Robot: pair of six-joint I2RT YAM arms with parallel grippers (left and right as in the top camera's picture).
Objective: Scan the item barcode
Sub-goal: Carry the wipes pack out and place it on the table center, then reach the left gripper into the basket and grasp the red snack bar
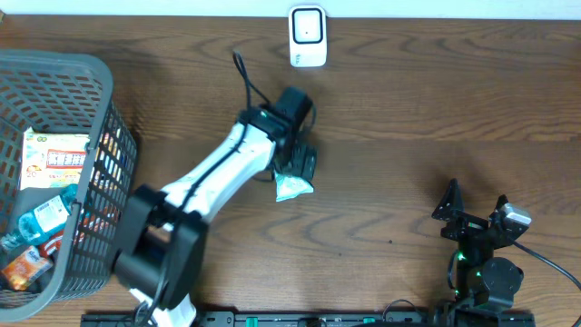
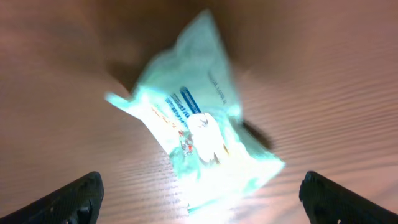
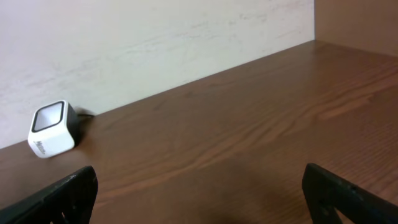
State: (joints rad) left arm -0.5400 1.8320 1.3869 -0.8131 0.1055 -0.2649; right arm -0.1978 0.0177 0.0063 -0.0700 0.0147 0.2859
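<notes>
1. Your left end effector point(image 1: 302, 166) is wide open over the pale green packet point(image 1: 292, 188), which lies on the desk point(image 1: 408, 100) mid-frame overhead, below the barcode scanner point(image 1: 308, 36).
2. Your right end effector point(image 1: 474, 202) is open, empty.

The desk point(image 1: 408, 136) is carrying a basket point(image 1: 102, 136) at its left end, with packaged goods point(image 1: 54, 159) lying inside it. The scanner point(image 1: 308, 36) is sitting at the desk's far edge, near the middle. The packet point(image 1: 292, 188) is lying on the desk in front of the scanner, well apart from it and right of the basket. The left arm point(image 1: 218, 173) is reaching from the near left corner, its jaws hanging over the packet. The right arm point(image 1: 481, 263) is sitting at the near right, well apart from the packet.
</notes>
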